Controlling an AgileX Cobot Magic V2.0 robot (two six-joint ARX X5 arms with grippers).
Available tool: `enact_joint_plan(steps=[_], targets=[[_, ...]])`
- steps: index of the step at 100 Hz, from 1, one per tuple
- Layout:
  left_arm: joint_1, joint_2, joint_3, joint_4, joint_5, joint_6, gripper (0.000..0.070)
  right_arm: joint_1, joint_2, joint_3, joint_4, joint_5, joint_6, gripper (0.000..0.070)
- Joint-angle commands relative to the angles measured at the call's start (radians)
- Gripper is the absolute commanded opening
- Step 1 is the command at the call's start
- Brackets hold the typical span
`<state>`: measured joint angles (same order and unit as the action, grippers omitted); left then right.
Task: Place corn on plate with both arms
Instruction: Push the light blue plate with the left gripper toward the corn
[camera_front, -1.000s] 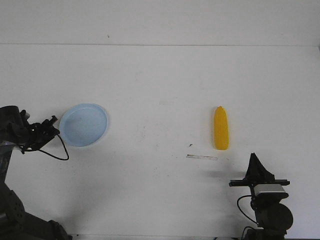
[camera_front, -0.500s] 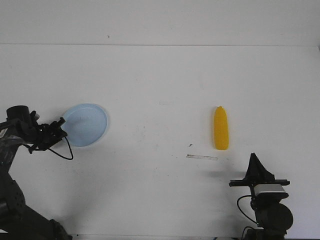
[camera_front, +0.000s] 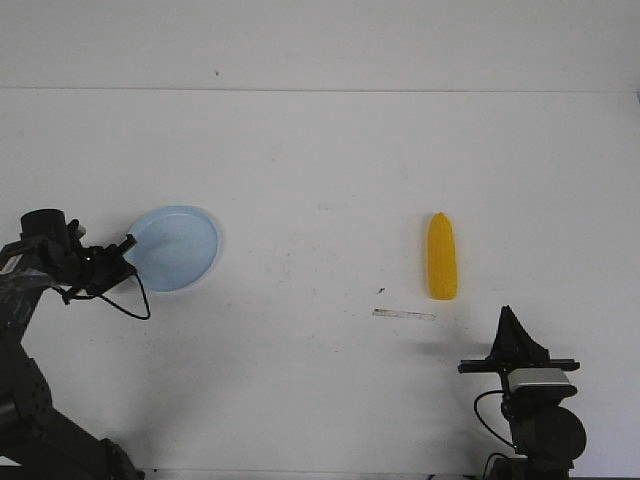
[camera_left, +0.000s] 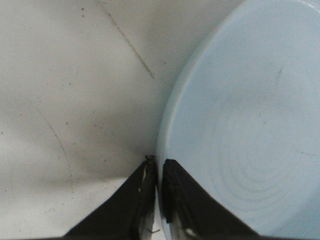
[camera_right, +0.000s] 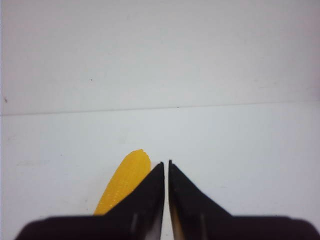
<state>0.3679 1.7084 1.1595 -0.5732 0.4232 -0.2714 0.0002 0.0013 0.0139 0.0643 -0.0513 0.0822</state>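
- The left end effector (camera_front: 122, 262) is pinching the near-left rim of the pale blue plate (camera_front: 180, 245), having closed in on it over the last second; the plate has nudged slightly rightward, so a drag toward the centre looks underway.
- The corn (camera_front: 442, 256) is lying untouched on the bench (camera_front: 320, 160), well apart from the plate.
- The right end effector (camera_front: 512, 330) is staying parked just short of the corn, fingers pressed together.

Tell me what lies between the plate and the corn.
Front view: only bare table lies between the plate and the corn.
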Motion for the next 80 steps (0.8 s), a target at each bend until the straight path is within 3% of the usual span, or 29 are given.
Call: enact_joint_plan(steps=[1,32,80], targets=[[-0.002,0.011,0.011,-0.003,0.004,0.016,0.0001,0.002,0.0,-0.001,0.01,0.0,-0.005,0.0012],[-0.116,-0.094,0.011,-0.032,0.008,-0.011,0.0001,0.002,0.0,-0.001,0.01,0.0,-0.005,0.0013],[-0.568,-0.064,0.011,0.061,0.03,-0.093,0.0001,0.002,0.0,-0.001,0.01,0.0,-0.005,0.0013]])
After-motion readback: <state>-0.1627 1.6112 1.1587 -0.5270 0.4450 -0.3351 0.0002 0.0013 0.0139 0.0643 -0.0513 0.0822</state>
